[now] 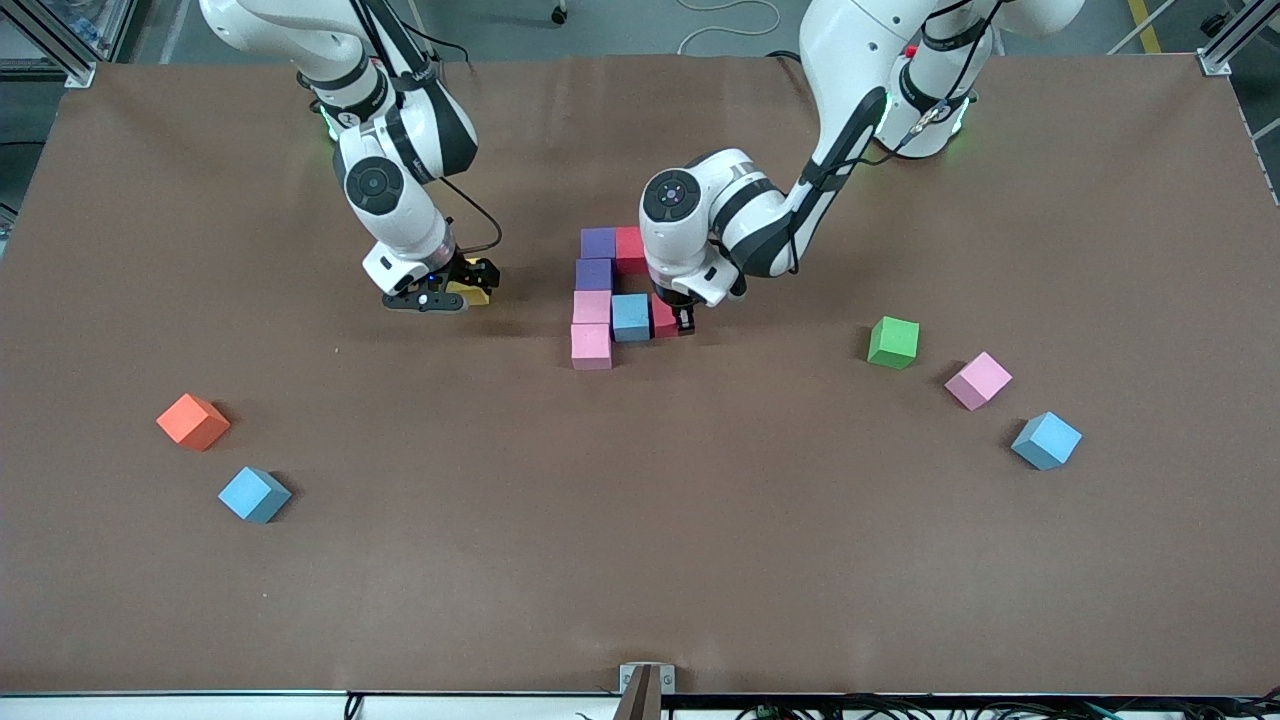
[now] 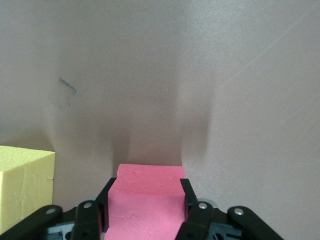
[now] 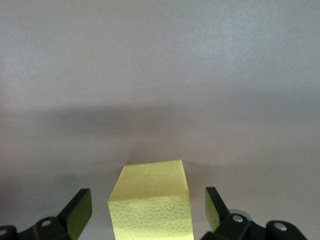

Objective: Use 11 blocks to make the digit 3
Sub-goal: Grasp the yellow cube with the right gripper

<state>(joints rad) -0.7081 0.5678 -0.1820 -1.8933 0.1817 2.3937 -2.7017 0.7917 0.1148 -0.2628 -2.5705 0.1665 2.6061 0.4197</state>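
While the left gripper [image 1: 683, 322] clamps a red block [image 2: 145, 200] down at the digit 3 [image 1: 610, 300], mid-table, the right gripper [image 1: 447, 296] straddles a yellow block [image 3: 150, 200], jaws wide.
Near edge: loose blue cube [image 1: 254, 494], orange cube [image 1: 193, 421]. Risk: letting go crooked nudges the light blue block [image 1: 630, 316]. The left arm hides the top bar's end.

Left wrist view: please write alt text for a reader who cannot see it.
The left gripper is shut on a red block, its black fingers pressed to the block's two sides just above the brown table. A yellow block sits beside it at the frame's edge.
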